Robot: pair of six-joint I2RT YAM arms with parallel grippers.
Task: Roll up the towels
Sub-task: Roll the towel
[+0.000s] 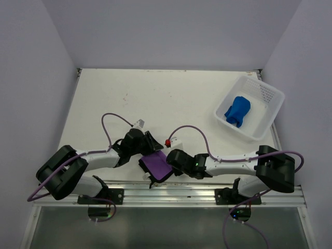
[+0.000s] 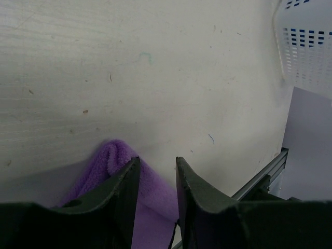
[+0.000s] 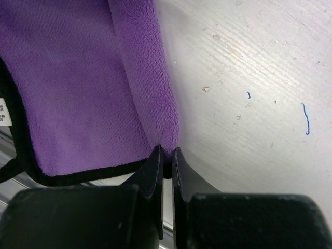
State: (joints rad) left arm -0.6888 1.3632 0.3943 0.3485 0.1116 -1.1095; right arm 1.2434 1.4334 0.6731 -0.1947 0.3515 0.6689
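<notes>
The purple towel [image 1: 157, 165] lies at the near edge of the surface [image 1: 155, 98], between the two arms, with its near part reaching out over the metal rail [image 1: 171, 189]; it has dark trim along its border, and one side is folded over into a soft, thick edge. The right gripper [image 3: 167, 155] sits at the end of that fold, its jaws pressed almost together and pinching the cloth where the fold meets the trim; a small white label [image 3: 4, 114] shows at the towel's near border in the right wrist view. The left gripper [image 2: 157, 161] is at the opposite side of the towel; its jaws stand partly apart astride the folded edge [image 2: 111, 158], with purple cloth showing in the gap, and I cannot tell whether they press on it. The blue towel [image 1: 238, 110] sits bunched up inside the white perforated basket [image 1: 259, 116] at the far right of the surface, well apart from both arms.
</notes>
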